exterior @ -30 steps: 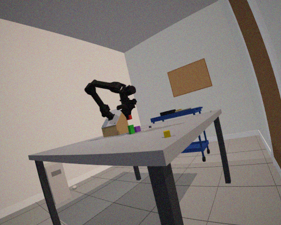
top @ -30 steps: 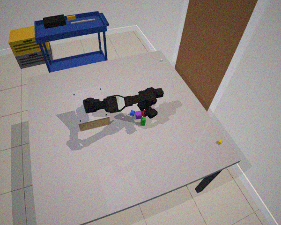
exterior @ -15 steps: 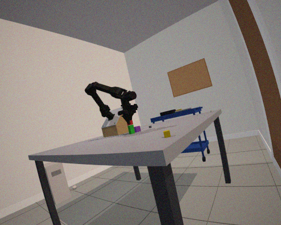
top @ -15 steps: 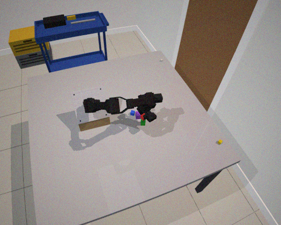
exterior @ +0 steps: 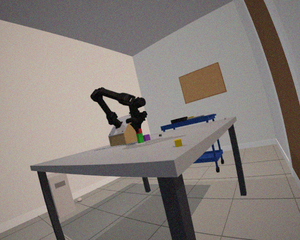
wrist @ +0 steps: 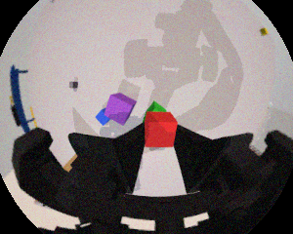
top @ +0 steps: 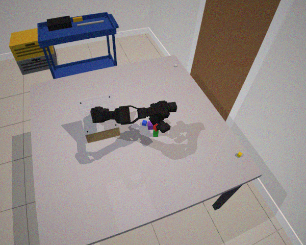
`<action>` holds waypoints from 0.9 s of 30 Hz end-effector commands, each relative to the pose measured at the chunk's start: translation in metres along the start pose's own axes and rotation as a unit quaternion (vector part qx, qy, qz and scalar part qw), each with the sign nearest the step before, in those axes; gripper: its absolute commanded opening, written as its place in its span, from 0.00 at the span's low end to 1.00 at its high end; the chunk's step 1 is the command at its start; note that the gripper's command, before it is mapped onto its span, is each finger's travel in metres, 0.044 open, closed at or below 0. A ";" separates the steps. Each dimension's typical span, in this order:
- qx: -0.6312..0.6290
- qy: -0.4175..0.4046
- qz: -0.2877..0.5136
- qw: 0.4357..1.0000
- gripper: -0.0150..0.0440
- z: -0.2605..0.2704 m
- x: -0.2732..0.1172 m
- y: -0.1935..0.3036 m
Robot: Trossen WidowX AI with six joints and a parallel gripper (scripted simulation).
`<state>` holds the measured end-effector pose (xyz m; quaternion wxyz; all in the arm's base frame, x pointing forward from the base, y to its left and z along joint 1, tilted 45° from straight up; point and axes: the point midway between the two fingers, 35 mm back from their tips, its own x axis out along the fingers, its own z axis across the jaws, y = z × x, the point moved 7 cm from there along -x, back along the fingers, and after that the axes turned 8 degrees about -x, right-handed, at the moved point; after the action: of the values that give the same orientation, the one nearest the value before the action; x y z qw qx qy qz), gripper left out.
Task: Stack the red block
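Note:
The red block (top: 155, 127) (exterior: 139, 130) (wrist: 160, 130) is between the fingers of my gripper (top: 155, 127) (exterior: 139, 130) (wrist: 158, 125), which is shut on it. The green tower (top: 155, 133) (exterior: 140, 137) (wrist: 156, 107) stands upright on the table, directly under the red block. In the exterior view the red block's lower edge meets the tower's top, with no gap that I can see. In the wrist view the red block hides most of the tower. Whether the block's weight rests on the tower I cannot tell.
A purple block (top: 150, 125) (exterior: 146, 137) (wrist: 119, 108) stands close beside the tower, with a blue block (top: 144, 122) (wrist: 103, 117) beyond it. A yellow block (top: 239, 154) (exterior: 178, 142) (wrist: 264, 31) lies far off near the table's edge. A wooden-sided box (top: 103, 135) (exterior: 117, 139) is by the arm's base.

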<state>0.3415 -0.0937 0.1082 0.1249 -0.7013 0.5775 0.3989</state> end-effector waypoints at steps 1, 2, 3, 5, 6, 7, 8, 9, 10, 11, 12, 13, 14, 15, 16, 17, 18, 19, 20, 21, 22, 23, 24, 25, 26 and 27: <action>-0.002 -0.001 0.000 1.000 0.25 0.000 0.001 0.000; -0.002 -0.001 0.000 1.000 0.25 0.000 0.001 0.000; -0.002 -0.001 0.000 1.000 0.25 0.000 0.001 0.000; -0.002 -0.001 0.000 1.000 0.25 0.000 0.001 0.000; -0.002 -0.001 0.000 1.000 0.25 0.000 0.001 0.000; -0.002 -0.001 0.000 1.000 0.25 0.000 0.001 0.000; -0.002 -0.001 0.000 1.000 0.25 0.000 0.001 0.000; -0.002 -0.001 0.000 1.000 0.25 0.000 0.001 0.000; -0.002 -0.001 0.000 1.000 0.25 0.000 0.001 0.000; -0.002 -0.001 0.000 1.000 0.25 0.000 0.001 0.000; -0.002 -0.001 0.000 1.000 0.25 0.000 0.001 0.000; -0.002 -0.001 0.000 1.000 0.25 0.000 0.000 0.000; -0.002 -0.001 -0.001 1.000 0.25 0.001 -0.002 0.000; -0.002 -0.001 -0.001 1.000 0.25 0.001 -0.004 0.000; -0.001 0.000 0.001 1.000 0.30 0.000 0.000 0.000; -0.001 0.000 0.001 1.000 0.34 0.000 0.000 0.000; -0.001 0.000 0.001 1.000 0.39 0.000 0.000 0.000; -0.001 0.000 0.001 1.000 0.43 0.000 0.000 0.000; -0.001 0.000 0.001 1.000 0.48 0.000 0.000 0.000; -0.001 0.000 0.001 1.000 0.52 0.000 0.000 0.000; -0.001 0.000 0.001 1.000 0.57 0.000 0.000 0.000; -0.001 0.000 0.001 1.000 0.61 0.000 0.000 0.000; -0.001 0.000 0.001 1.000 0.65 0.000 0.000 0.000; -0.001 0.000 0.001 1.000 0.70 0.000 0.000 0.000; -0.001 0.000 0.001 1.000 0.74 0.000 0.000 0.000; -0.001 0.000 0.001 1.000 0.79 0.000 0.000 0.000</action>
<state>0.3410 -0.0938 0.1077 0.1239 -0.7007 0.5772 0.4006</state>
